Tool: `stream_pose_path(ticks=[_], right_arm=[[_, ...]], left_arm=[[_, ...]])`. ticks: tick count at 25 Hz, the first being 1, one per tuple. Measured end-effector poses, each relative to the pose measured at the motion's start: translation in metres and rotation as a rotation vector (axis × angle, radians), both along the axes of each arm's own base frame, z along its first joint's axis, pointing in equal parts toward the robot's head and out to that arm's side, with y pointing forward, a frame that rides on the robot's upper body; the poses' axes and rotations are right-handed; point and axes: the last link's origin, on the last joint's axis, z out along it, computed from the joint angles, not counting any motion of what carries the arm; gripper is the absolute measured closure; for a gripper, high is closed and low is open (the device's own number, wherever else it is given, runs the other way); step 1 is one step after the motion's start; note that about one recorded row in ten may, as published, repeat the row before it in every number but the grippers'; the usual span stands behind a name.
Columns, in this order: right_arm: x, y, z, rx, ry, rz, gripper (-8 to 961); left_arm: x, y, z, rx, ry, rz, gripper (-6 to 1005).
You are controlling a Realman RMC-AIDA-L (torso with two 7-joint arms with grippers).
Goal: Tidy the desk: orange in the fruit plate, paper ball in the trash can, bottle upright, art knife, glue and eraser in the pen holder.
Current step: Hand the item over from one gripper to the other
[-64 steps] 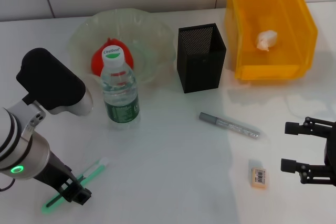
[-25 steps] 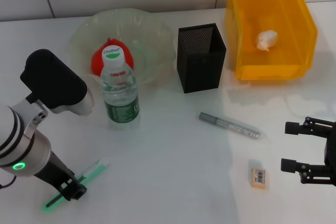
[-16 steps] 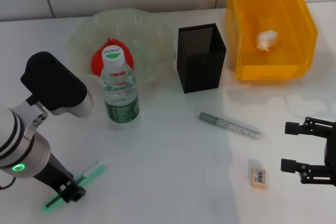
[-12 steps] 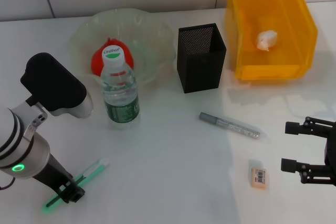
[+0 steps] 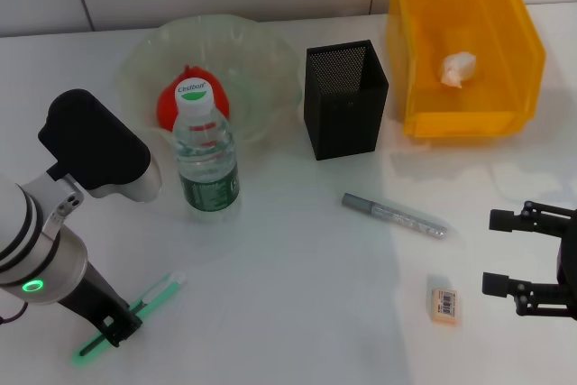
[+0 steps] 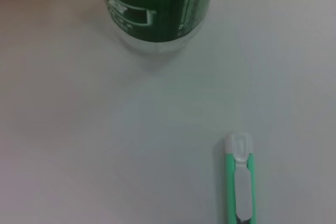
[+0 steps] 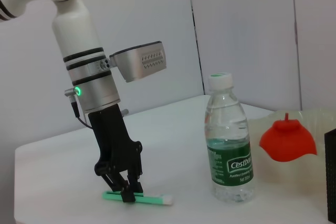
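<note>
My left gripper is down at the table's front left, its fingers closed around the green art knife, which lies flat; the right wrist view shows this grip on the knife. The knife's white end shows in the left wrist view. The water bottle stands upright. The orange sits in the clear fruit plate. The grey glue stick and the eraser lie on the table. My right gripper is open, right of the eraser. The paper ball lies in the yellow trash can.
The black mesh pen holder stands between the plate and the trash can. The bottle stands close behind the left arm. Bare white table lies between the knife and the glue stick.
My left gripper has slid slightly left along the art knife and its fingers have drawn closer together. The right arm and the other things have not moved.
</note>
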Motion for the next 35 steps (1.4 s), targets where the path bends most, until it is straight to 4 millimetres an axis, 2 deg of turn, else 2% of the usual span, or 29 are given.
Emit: stream_pose_path(ticks=[3,11,13,16,17,18,21,22,23,26,29,31,34,35], right_arm=[[0.0,0.0,0.0,-0.001,0.001,0.001,156],[0.002,-0.001,0.003,0.019,0.009,-0.012,156],[0.004,0.0,0.01,0.076,0.029,-0.04,156],[0.013,-0.001,0.03,0.237,0.083,-0.11,156],[0.016,-0.004,0.041,0.317,0.128,-0.137,156],[0.016,-0.004,0.041,0.317,0.128,-0.137,156],[0.02,-0.011,0.057,0.447,0.23,-0.165,156],[0.023,-0.015,0.066,0.534,0.29,-0.182,156],[0.023,-0.015,0.066,0.534,0.29,-0.182,155],[0.026,-0.02,0.073,0.619,0.358,-0.197,155],[0.024,-0.025,0.074,0.667,0.419,-0.197,155],[0.022,-0.028,0.072,0.679,0.458,-0.186,155],[0.02,-0.032,0.069,0.682,0.5,-0.176,155],[0.019,-0.033,0.067,0.677,0.513,-0.171,155]], left_arm=[[0.001,0.0,0.0,-0.003,-0.003,-0.006,810],[0.022,-0.001,0.005,0.0,-0.053,-0.051,807],[0.038,-0.005,0.008,-0.014,-0.123,-0.074,807],[0.058,-0.01,0.011,-0.033,-0.212,-0.128,806],[0.076,-0.014,0.012,-0.039,-0.296,-0.192,805],[0.076,-0.014,0.012,-0.039,-0.296,-0.192,805],[0.105,-0.019,0.013,-0.041,-0.44,-0.306,804],[0.123,-0.019,0.014,-0.028,-0.538,-0.381,803],[0.123,-0.019,0.014,-0.028,-0.538,-0.381,803],[0.141,-0.015,0.015,0.023,-0.691,-0.475,802],[0.149,-0.011,0.011,0.06,-0.781,-0.542,801],[0.151,-0.002,-0.001,0.131,-0.858,-0.612,800],[0.148,0.006,-0.011,0.176,-0.867,-0.639,799],[0.146,0.013,-0.021,0.224,-0.866,-0.66,799]])
